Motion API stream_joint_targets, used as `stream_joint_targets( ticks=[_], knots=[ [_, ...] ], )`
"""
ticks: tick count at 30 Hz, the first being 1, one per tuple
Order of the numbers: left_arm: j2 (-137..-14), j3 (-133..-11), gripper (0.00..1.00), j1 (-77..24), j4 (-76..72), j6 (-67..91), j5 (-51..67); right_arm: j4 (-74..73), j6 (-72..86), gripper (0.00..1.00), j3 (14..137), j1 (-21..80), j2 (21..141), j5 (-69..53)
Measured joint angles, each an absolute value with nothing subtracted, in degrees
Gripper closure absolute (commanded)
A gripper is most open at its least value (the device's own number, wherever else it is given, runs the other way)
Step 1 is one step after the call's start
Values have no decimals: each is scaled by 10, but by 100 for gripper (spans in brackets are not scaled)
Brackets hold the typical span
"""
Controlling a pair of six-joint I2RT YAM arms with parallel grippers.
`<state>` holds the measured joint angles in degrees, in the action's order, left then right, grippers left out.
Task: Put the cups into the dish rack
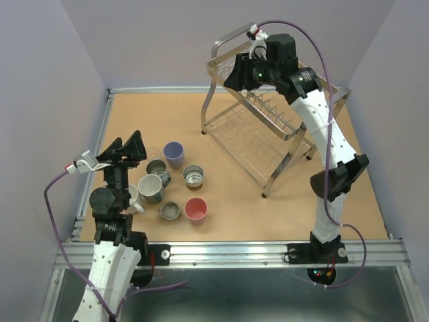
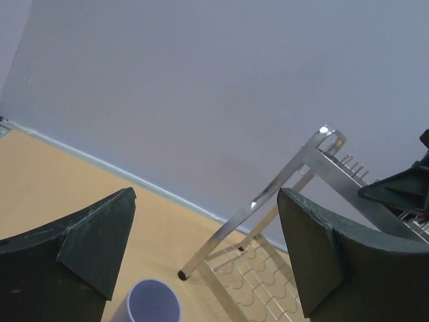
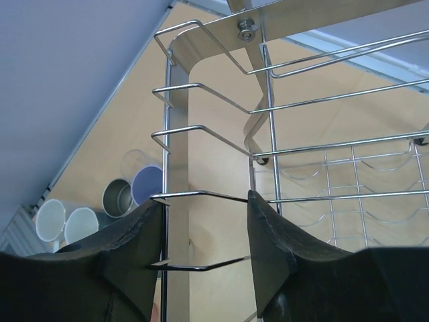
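A large two-tier chrome wire dish rack [image 1: 258, 134] stands toward the far right corner of the tan table [image 1: 255, 221]. The right end effector [image 3: 204, 201] hangs at the rack's upper tier, by the looped handle end. Its jaws are partly apart and grip nothing, and the rack's flat upright strip and thin wires show through the gap.

The cups sit clustered near the left edge, well apart from the rack:
- a lavender plastic cup [image 1: 173, 153]
- a pink cup [image 1: 196, 209]
- short shiny metal cups [image 1: 193, 176]
- a pale round cup [image 1: 151, 188]

The left end effector [image 1: 127, 144] is above that cluster, jaws spread wide and empty.
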<state>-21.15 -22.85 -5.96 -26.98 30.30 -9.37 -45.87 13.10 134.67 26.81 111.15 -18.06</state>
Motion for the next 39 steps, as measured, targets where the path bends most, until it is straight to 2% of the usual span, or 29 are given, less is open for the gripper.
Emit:
stream_joint_targets(
  ticks=[1,2,5,9,15,19,24,27,29,33,39],
  knots=[
    [-214,-232,1,-60,-271,308,-86,-454,133,87,1350,267,1117,-194],
    [-222,-239,1,-59,-264,310,-79,-450,133,52,1351,267,1119,-200],
    [-275,-294,1,-60,-212,308,-60,-436,135,0,1352,270,1125,-219],
    [-352,-400,1,-60,-146,289,-26,-420,147,0,1359,277,1127,-229],
    [-405,-489,1,-60,-49,261,-14,-419,140,0,1392,289,1127,-169],
    [-450,-542,1,-60,19,241,0,-415,130,0,1385,289,1112,-63],
    [-521,-576,1,-64,69,248,26,-413,145,0,1297,289,1035,121],
    [-574,-577,18,-67,103,250,44,-397,160,0,1237,287,960,196],
    [-614,-587,20,-67,125,249,58,-382,163,0,1209,286,922,213],
    [-712,-607,26,-77,166,243,69,-299,177,0,1070,286,786,239],
    [-769,-608,38,-87,211,238,55,-219,184,0,1037,286,682,236]
  ],
)
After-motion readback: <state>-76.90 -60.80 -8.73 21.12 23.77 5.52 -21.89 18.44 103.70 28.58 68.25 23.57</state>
